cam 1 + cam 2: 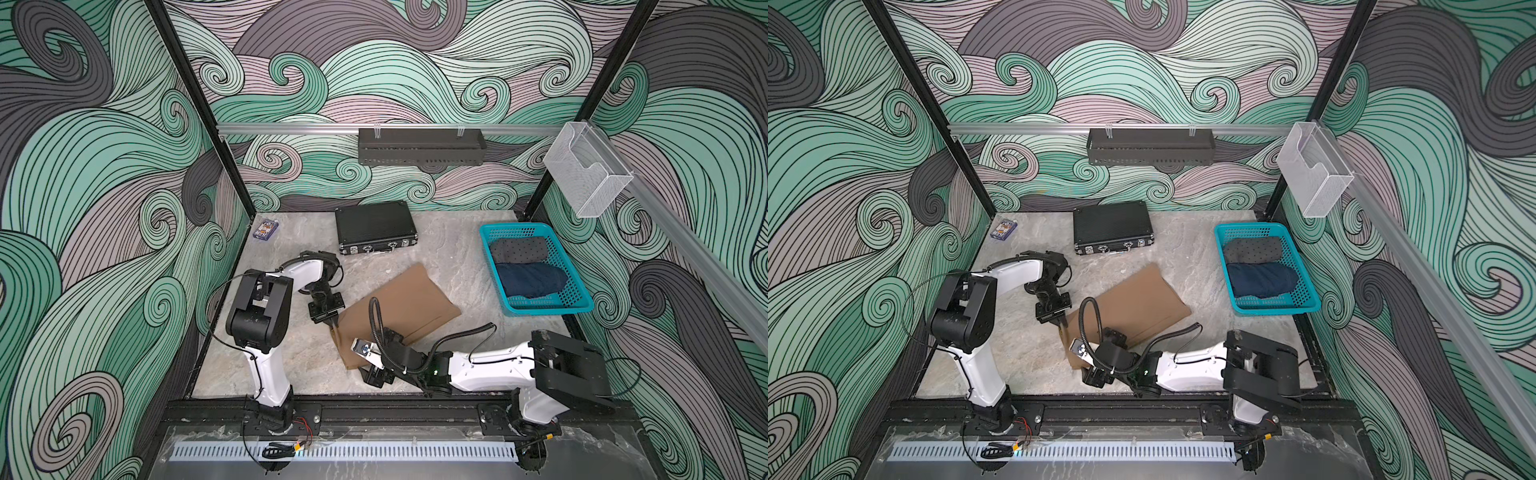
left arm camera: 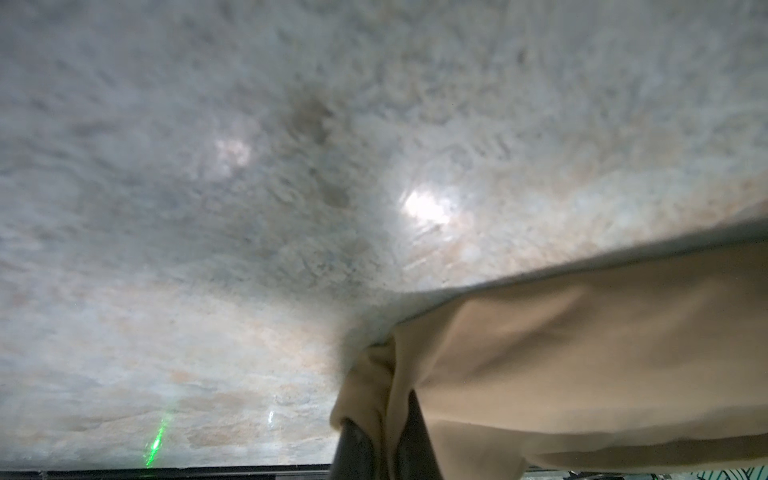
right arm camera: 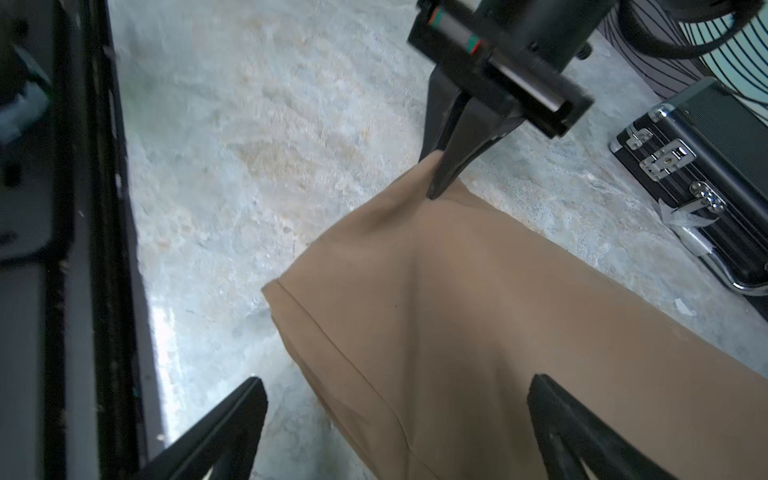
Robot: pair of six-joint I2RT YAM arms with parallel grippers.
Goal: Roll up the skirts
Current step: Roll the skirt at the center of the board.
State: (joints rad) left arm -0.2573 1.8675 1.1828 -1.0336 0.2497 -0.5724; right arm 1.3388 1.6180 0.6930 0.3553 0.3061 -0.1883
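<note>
The tan skirt [image 1: 409,297] lies flat on the table [image 1: 316,374], running from near left to far right. The dotted skirt [image 1: 517,249] and denim skirt [image 1: 528,280] sit bundled in the basket [image 1: 548,311] at the right. The left gripper [image 3: 436,183] is pinched on the tan skirt's left corner. The right gripper [image 3: 397,378] hovers spread wide over its near edge, holding nothing. It should probably clamp the matching corner, then both turn the hem over evenly, keeping it taut.

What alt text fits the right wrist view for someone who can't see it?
A tan skirt lies on a grey stone-look table, one corner pinched by the shut left tool. The right tool is open over its hemmed end; a black case sits on the table beyond.
</note>
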